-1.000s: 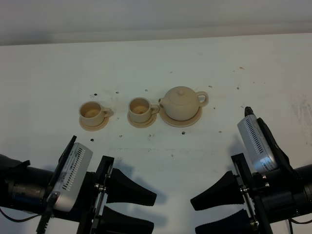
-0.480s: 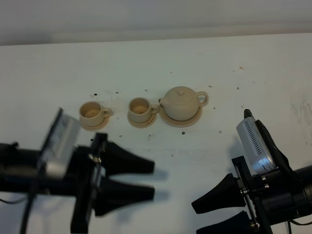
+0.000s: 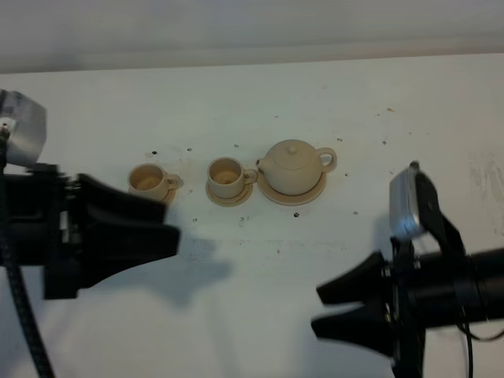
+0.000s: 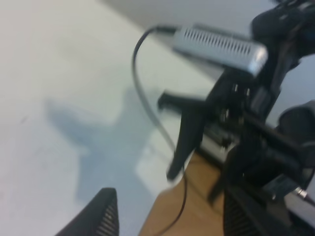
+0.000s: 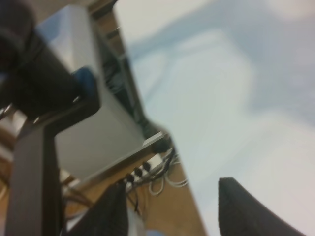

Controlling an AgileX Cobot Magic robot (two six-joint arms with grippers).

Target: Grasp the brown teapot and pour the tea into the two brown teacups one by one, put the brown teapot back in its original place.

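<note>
bench (image 3: 260,268): white, dark-specked | small saucer (image 3: 229,200): on bench, far half | second small saucer (image 3: 168,197): on bench, far half | wood floor (image 5: 167,211): beside bench edge | cables (image 5: 153,178): below bench edge

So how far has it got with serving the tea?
Nothing looks done: the brown teapot sits on its saucer, untouched. In hand: nothing is held; the right gripper is open and empty, well short of the teapot, and the left gripper is open too. Left: grasping, pouring into both teacups, setting the teapot back.

Spread tool (image 4: 171,216), right arm (image 4: 256,142) beyond
</note>
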